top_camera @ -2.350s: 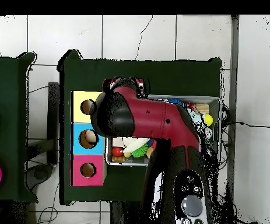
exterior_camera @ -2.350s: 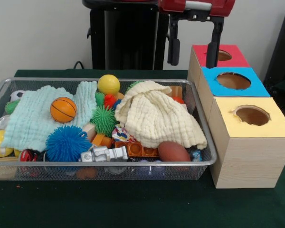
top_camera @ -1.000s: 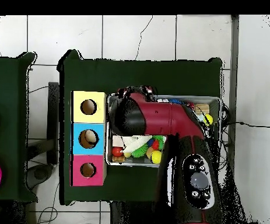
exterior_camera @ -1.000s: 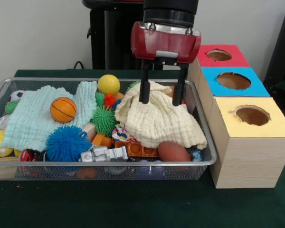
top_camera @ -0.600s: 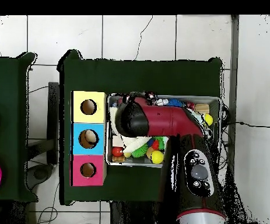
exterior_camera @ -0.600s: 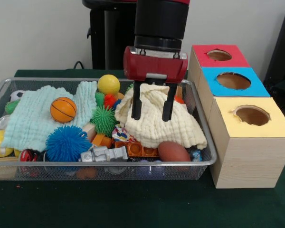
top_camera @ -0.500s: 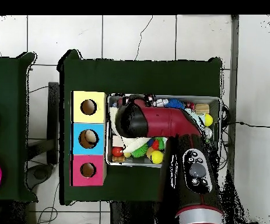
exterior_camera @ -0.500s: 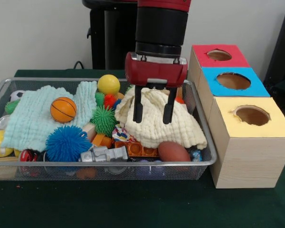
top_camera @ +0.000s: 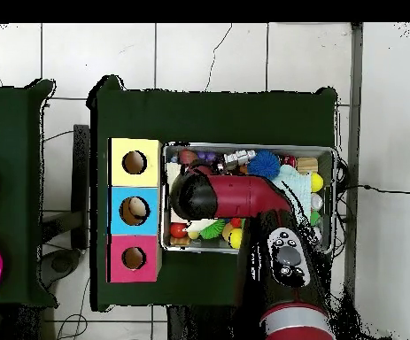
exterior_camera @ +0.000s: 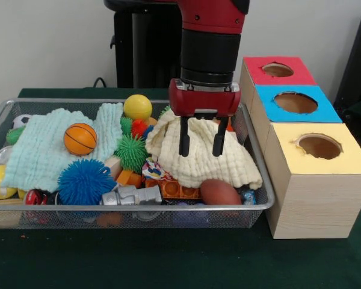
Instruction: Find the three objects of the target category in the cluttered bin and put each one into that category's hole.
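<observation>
Hovering red-and-black gripper (exterior_camera: 201, 142), centre frame, jaws open, empty, over crumpled cream muslin cloth (exterior_camera: 198, 158) in silver wire-mesh bin (exterior_camera: 260, 180). We judge cloth soft, light; pinch raised fold.

hidden: bin (top_camera: 328, 152) middle under arm (top_camera: 243, 195) | cloth (exterior_camera: 198, 153) covers toys
</observation>
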Available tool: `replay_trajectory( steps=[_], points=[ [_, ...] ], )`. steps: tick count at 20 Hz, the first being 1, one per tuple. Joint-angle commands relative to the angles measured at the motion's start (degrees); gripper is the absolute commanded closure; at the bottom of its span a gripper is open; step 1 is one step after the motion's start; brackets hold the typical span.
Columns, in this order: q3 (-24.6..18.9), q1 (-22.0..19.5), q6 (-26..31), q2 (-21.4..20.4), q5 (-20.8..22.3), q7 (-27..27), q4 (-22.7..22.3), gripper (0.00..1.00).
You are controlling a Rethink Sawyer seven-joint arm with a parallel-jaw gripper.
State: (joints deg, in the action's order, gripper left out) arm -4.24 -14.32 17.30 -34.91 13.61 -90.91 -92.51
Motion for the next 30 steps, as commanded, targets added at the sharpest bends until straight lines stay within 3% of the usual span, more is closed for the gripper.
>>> replay_trajectory(
  steps=[1, 12, 22, 27, 28, 30],
  points=[
    [-1.71, 1.73, -2.03, 2.57, -0.54, -10.22, -6.74, 0.0],
    [-0.1, 3.91, -6.39, 7.68, -1.43, -12.74, -6.73, 0.0],
    [0.34, 2.92, -10.72, 14.82, -1.48, -11.12, -4.08, 0.0],
    [1.02, 3.41, -13.01, 15.95, -0.93, -9.39, -3.02, 0.0],
    [1.77, 3.99, -14.45, 16.1, -1.0, -9.41, -2.84, 1.0],
    [3.46, 5.38, -15.41, 16.16, -1.39, -10.23, -2.58, 1.0]
  ],
)
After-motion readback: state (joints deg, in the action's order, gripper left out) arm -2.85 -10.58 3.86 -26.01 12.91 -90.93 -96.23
